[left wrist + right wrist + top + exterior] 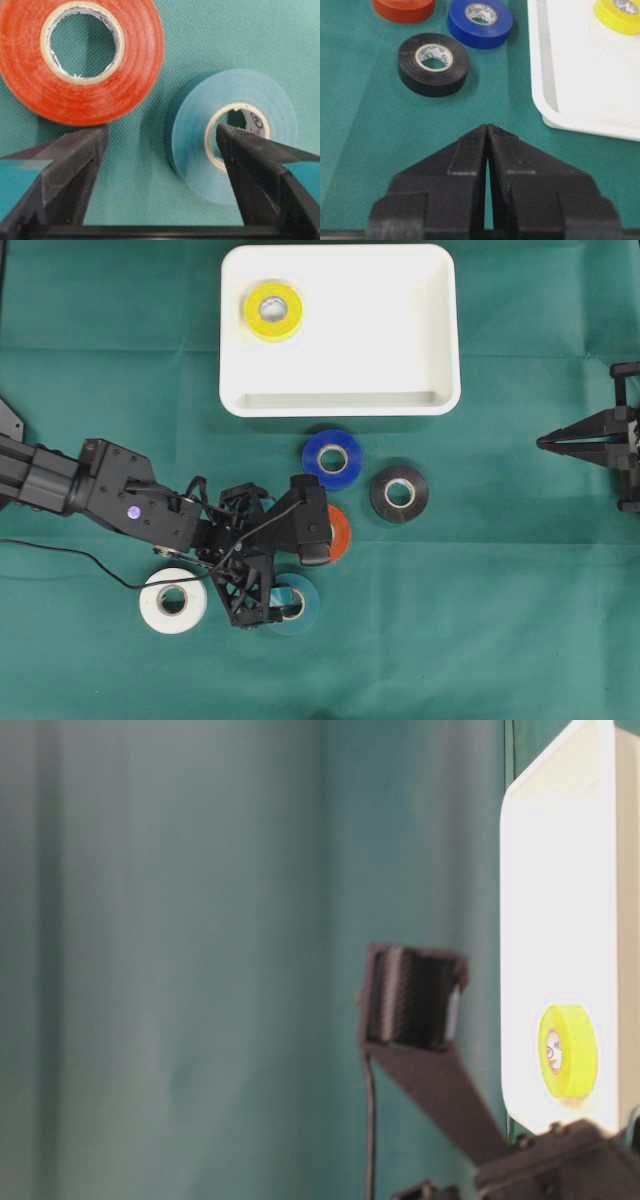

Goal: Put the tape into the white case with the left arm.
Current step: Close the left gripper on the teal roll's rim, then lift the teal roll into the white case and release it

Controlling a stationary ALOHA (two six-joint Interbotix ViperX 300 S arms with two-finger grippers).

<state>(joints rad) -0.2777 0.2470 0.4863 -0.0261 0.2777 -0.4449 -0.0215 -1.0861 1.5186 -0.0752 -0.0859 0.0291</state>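
Printing shows on the inner cores of the teal tape (232,135), black tape (433,63) and blue tape (480,22), all too small or blurred to read.

Only the overhead view shows all six rolls: yellow tape (272,310) inside the case (400,330) at its far-left corner; blue tape (332,458) just outside the case's near rim; black tape (399,493) right of the blue one; orange tape (341,532) and teal tape (300,605) partly hidden under the left gripper (290,560); white tape (173,600) farthest left of the case. The table-level view gives just the case (560,900) seen on edge with the yellow tape (568,1052), plus a blurred black arm part. The left wrist view shows the gap between orange tape (80,60) and teal.

Left gripper (162,145) fingers (75,160) spread wide, gripping nothing; the right-hand tip sits over the teal roll's hole, contact unclear. Right gripper (487,131), right of the case, tips pressed together, holding nothing.
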